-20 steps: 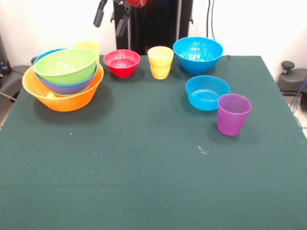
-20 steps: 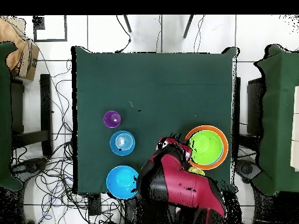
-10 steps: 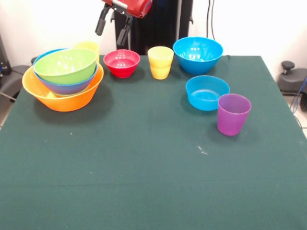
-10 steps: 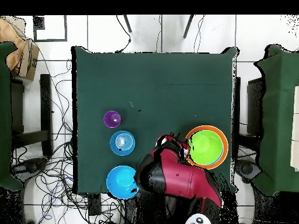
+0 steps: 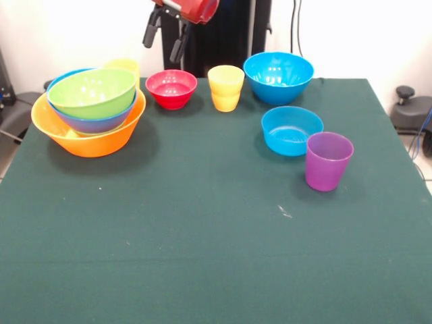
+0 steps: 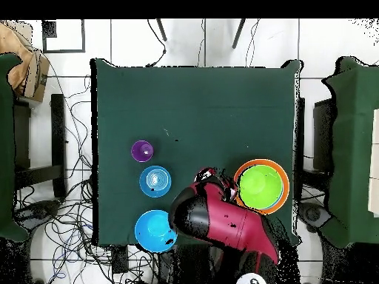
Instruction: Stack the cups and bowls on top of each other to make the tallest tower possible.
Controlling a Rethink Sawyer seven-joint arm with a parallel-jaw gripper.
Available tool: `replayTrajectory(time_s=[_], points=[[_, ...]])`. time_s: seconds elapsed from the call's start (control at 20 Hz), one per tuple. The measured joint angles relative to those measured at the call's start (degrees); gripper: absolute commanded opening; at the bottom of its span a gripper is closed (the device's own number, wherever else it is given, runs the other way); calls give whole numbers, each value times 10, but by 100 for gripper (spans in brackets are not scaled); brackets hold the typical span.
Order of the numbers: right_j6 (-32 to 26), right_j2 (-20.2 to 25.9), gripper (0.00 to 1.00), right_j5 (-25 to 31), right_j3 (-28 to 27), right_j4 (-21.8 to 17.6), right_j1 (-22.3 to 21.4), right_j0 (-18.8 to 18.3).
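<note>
Up at the top of the front view, the gripper (image 5: 165, 38) hangs above the small red bowl (image 5: 171, 88), jaws apart and empty. At the upper left of the green desk (image 5: 202, 223) sits the tower (image 5: 89, 111): lime green bowl in blue in orange-yellow. The purple cup (image 5: 328, 160) stands at right, just beside the shallow blue bowl (image 5: 291, 130).

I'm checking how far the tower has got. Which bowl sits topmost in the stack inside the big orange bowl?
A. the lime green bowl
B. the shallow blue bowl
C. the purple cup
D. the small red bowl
A: the lime green bowl rests on top, nested in a blue bowl inside the orange bowl.
</note>
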Motion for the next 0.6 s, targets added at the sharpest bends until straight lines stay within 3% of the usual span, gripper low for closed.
replayTrajectory(time_s=[0.35,0.6], points=[[0,-17,100,0,0,56,3,22],[0,-29,100,0,0,71,10,34]])
